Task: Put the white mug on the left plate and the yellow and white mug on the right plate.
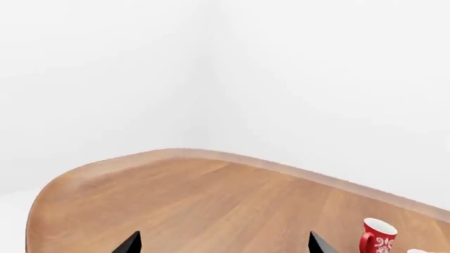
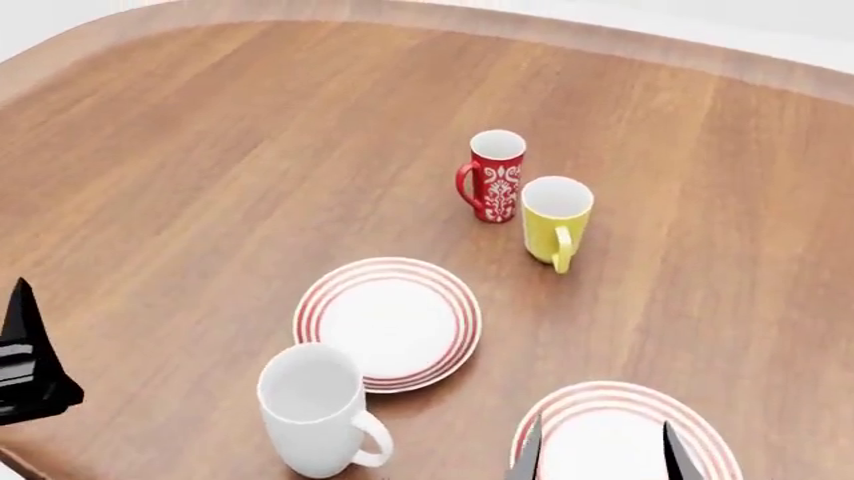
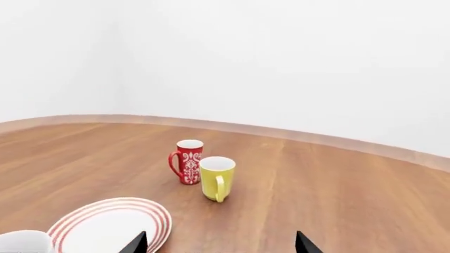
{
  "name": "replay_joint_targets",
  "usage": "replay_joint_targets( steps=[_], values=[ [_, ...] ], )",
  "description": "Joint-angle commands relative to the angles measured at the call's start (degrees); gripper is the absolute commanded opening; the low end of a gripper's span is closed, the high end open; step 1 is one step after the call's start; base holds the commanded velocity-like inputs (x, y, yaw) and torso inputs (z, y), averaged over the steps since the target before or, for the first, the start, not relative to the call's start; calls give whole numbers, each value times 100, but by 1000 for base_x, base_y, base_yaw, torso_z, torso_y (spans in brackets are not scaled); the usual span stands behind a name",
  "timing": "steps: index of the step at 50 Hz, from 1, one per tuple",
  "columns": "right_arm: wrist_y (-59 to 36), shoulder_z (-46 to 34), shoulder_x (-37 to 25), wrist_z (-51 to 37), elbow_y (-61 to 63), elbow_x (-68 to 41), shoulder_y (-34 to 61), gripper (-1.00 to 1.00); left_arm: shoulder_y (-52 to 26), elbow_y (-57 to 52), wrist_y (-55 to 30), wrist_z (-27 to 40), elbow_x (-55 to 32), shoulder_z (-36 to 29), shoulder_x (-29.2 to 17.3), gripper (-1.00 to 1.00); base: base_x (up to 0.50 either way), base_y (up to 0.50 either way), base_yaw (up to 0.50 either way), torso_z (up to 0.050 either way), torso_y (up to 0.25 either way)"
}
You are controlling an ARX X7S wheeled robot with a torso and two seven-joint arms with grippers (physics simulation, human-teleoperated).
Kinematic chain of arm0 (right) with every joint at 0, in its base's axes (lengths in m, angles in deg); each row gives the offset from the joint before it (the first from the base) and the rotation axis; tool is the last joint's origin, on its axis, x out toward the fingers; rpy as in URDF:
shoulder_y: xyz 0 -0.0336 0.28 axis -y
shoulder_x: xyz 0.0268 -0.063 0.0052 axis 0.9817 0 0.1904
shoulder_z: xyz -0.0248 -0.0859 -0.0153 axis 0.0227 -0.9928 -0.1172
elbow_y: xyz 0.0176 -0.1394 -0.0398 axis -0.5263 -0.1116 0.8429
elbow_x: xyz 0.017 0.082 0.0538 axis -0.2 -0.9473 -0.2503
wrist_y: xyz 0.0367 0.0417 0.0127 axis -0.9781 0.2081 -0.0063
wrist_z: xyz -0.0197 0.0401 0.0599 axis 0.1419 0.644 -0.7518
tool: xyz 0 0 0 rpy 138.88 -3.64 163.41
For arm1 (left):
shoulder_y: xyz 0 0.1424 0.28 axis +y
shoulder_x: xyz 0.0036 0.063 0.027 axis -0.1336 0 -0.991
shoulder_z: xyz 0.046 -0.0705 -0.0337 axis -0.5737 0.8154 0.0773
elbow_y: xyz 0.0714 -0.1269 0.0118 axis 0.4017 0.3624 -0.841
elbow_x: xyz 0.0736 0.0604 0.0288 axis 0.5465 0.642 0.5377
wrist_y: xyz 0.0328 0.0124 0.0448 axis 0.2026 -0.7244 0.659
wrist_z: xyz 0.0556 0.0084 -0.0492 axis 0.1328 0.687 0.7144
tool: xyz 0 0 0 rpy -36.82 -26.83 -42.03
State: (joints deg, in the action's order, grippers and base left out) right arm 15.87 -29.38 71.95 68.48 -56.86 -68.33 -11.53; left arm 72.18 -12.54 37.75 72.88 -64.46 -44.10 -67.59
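Reaching for yellow and white mug (image 2: 557, 218) at tabletop middle risks red mug (image 2: 495, 176) being toppled, just beside it. White mug (image 2: 315, 410) near front edge, unplated. Right gripper (image 2: 598, 450) fingers wide, empty; left gripper (image 1: 223, 243) likewise.

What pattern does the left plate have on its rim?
Red concentric rings on the white left plate, clearest in the head view.

A wooden table (image 2: 200, 150) with warm brown grain and a rounded, lighter rim fills the scene. Behind it stand plain white walls (image 1: 316, 79) meeting at a faint corner. The light is soft and even.
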Motion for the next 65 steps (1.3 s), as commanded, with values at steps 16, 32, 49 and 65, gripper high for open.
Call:
replay_joint_targets(
  steps=[16,32,49,65],
  values=[
    [27,87,-137,-211,161,-224,-142,100,83,-235,27,162,-121,103,0,100,416,168,0,0,0],
    [95,0,-171,-311,141,-236,-117,100,30,-122,58,177,-189,126,-52,100,377,152,0,0,1],
    [-462,75,-712,-263,840,-309,-567,100,88,-230,45,326,-213,80,-12,100,0,0,0,0,0],
    [-2204,681,-2104,583,2451,-1222,-1066,100,203,-621,-50,688,-87,-103,115,100,0,0,0,0,0]
  ],
)
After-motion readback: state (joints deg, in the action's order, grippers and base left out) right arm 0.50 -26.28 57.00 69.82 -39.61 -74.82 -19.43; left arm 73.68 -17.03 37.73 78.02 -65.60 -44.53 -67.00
